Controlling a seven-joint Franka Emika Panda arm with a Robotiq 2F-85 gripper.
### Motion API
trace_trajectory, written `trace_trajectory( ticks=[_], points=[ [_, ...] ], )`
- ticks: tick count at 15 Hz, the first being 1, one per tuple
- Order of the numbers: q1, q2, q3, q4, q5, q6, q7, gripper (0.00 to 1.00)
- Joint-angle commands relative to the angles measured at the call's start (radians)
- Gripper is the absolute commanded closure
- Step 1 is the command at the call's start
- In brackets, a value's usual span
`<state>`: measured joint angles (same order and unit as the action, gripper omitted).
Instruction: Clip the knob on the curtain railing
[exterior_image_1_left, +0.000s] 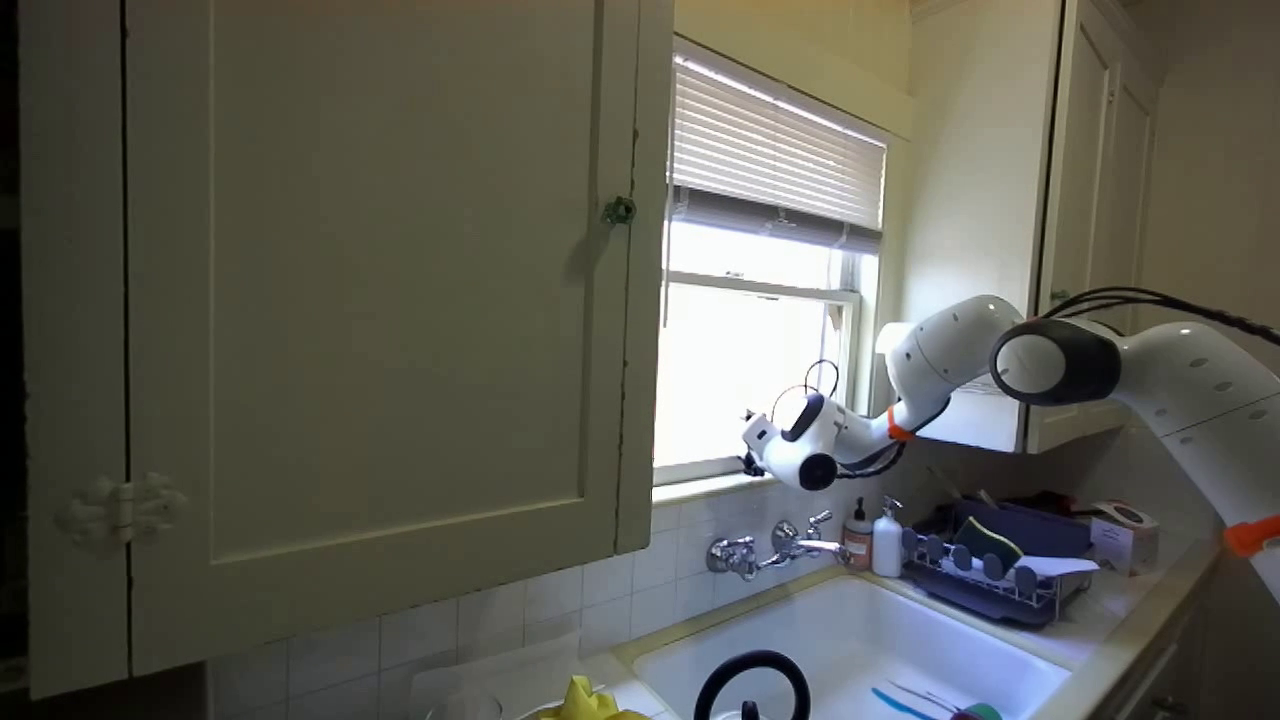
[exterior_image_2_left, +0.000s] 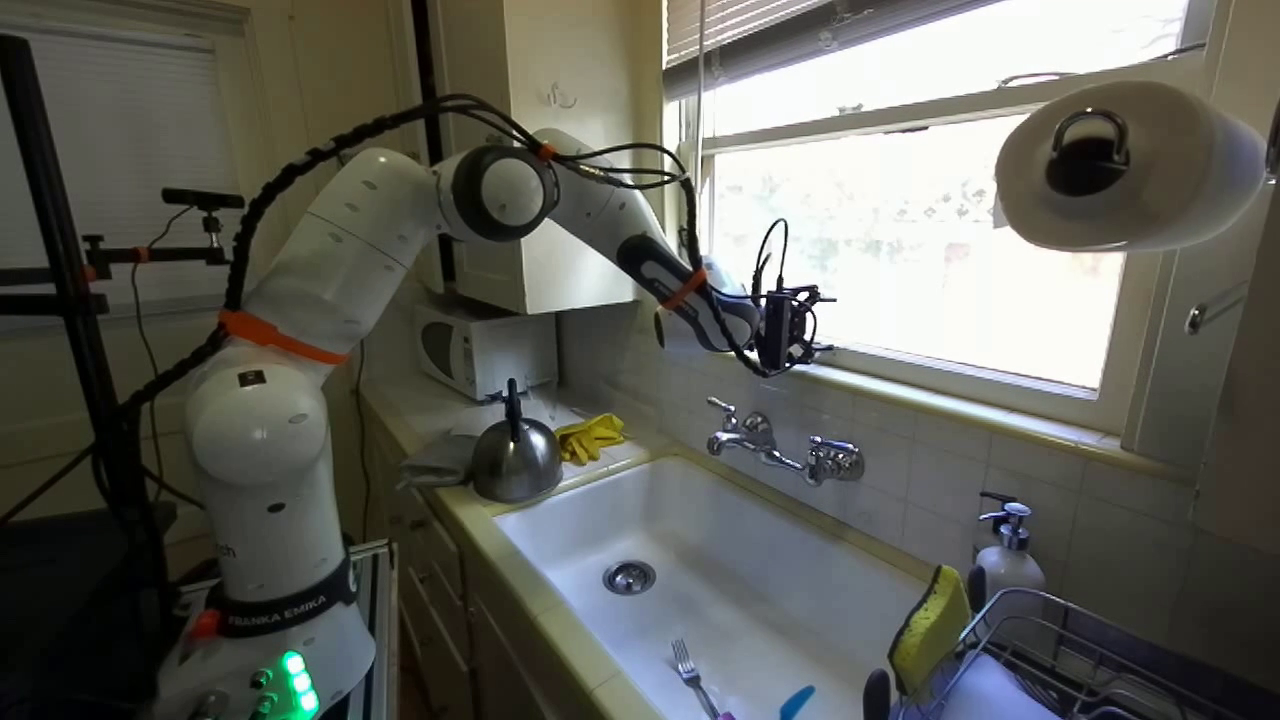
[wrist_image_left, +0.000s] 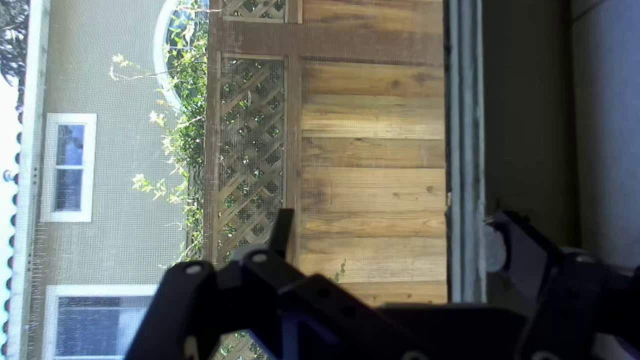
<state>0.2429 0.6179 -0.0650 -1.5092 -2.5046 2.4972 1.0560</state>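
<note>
The white slatted blind hangs at the top of the window; its lower part also shows in an exterior view. Its lower edge is a shaded grey band, where I cannot pick out the curtain railing clearly. A small light piece sits on this band; I cannot tell whether it is the knob. My gripper is well below the blind, close to the lower window pane and above the sill. In the wrist view the gripper has its fingers wide apart, with nothing between them. The blind is out of the wrist view.
The window sill and chrome faucet lie below the gripper, above the white sink. A cabinet door with a green knob borders the window. A paper towel roll hangs by the window. A dish rack stands beside the sink.
</note>
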Motion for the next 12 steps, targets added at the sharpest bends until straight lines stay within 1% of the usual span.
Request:
trace_trajectory(
  ticks=[1, 3, 5, 12],
  points=[
    [0.068, -0.004, -0.067, 0.016, -0.027, 0.013, 0.054, 0.00],
    [0.106, -0.028, -0.106, -0.016, -0.027, -0.021, 0.070, 0.00],
    [0.159, -0.051, -0.158, -0.045, -0.028, -0.060, 0.089, 0.00],
    [0.360, -0.063, -0.390, -0.109, -0.028, -0.170, 0.198, 0.00]
  ],
)
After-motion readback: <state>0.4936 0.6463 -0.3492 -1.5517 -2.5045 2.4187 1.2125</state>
